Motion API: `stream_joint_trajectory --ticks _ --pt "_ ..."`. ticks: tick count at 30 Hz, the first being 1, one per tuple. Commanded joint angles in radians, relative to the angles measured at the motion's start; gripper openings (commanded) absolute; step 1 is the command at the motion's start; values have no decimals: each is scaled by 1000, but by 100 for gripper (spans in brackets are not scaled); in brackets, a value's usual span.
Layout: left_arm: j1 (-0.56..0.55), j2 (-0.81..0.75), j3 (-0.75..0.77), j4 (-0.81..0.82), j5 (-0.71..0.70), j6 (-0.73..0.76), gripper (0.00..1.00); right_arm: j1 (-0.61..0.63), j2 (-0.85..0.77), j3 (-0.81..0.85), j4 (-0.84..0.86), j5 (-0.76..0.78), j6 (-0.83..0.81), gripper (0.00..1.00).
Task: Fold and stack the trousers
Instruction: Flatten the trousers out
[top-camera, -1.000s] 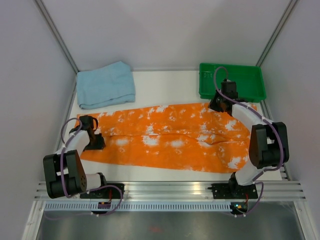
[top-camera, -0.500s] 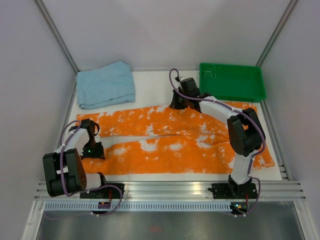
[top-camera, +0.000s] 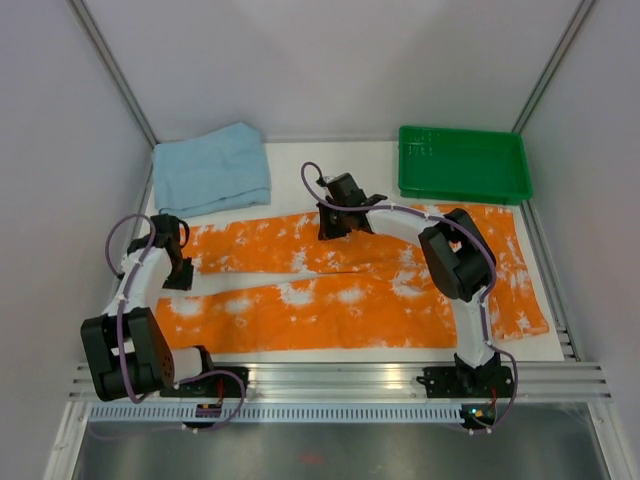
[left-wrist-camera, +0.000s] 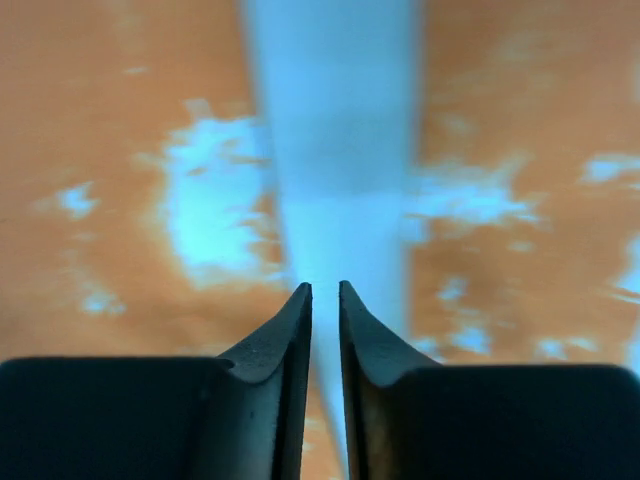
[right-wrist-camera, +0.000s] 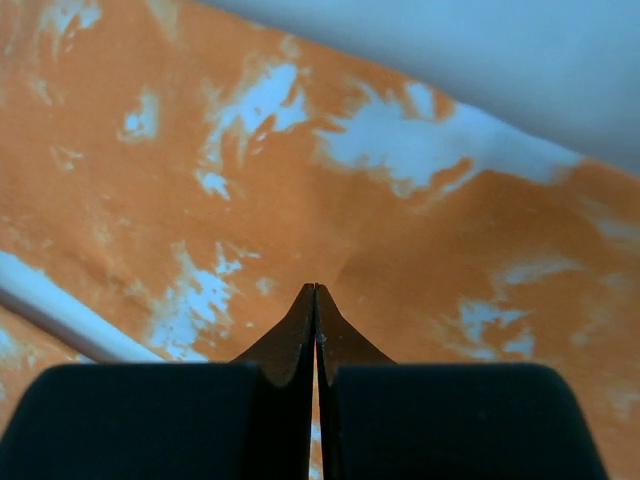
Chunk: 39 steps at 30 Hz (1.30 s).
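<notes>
Now that the trousers (top-camera: 340, 300) lie spread nearly the full width of the surface (top-camera: 300, 175), their right end, which was bunched a second ago, is seen laid out flat toward the lower right of the frame. No fold is yet made, so this is judged to be the flattening that comes before the first fold.

At the lower left, the left arm (top-camera: 140, 290) is raised from its base and bent over the left end of the garment. It has been drawn slightly up the frame. The left fingers (left-wrist-camera: 295, 320), shut a moment ago, are now parted by a narrow slit with nothing between them. Beneath them, a strip of bare surface is seen between the two legs.

The right arm (top-camera: 455, 260) is folded over the right half of the cloth, and its forearm is reached leftward. It has been swept from beside the green tray (top-camera: 460, 192) along the far edge of the trousers to the upper centre. The right fingers (right-wrist-camera: 295, 340) are pressed together over the fabric; whether any cloth is pinched cannot be told.

Farther back, a blue towel (top-camera: 210, 170) is seen at the upper left, just beyond the trousers.
</notes>
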Motion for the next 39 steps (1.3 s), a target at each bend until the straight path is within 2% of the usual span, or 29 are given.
stream_joint_trajectory --ticks 1,2,3,4,5,6,10,11,12,13,14,15,17,19,25,39 --pt "0 8 90 219 19 261 25 -28 -52 70 -37 138 -27 1" --pt "0 6 104 279 48 392 30 -43 -67 73 -43 136 -15 1" --pt "0 3 108 330 91 438 31 -80 -86 81 -47 130 -4 2" --pt "2 -6 110 419 104 476 43 -102 -136 79 -46 123 6 3" --pt "0 -6 120 439 110 517 48 -148 -165 76 -40 123 22 5" --pt "2 3 128 468 115 533 52 -169 -216 70 -46 157 29 15" --pt "0 84 174 469 102 539 53 -298 -293 29 -142 244 31 32" --pt "2 103 176 481 105 535 51 -347 -308 -26 -150 269 28 32" --pt "2 124 174 498 124 536 35 -372 -334 -55 -159 312 32 32" --pt "2 167 182 519 131 532 27 -401 -349 -88 -170 332 48 30" --pt "2 190 189 522 145 526 6 -454 -366 -159 -172 364 98 21" --pt "2 215 199 516 145 513 2 -482 -398 -200 -172 369 129 15" --pt "3 276 223 499 148 471 2 -560 -428 -301 -153 369 181 4" --pt "6 307 231 493 152 438 2 -582 -455 -350 -135 386 210 2" --pt "15 419 263 510 185 380 2 -591 -400 -433 -112 524 227 0" --pt "25 621 395 533 245 429 2 -652 -195 -392 5 484 240 0"
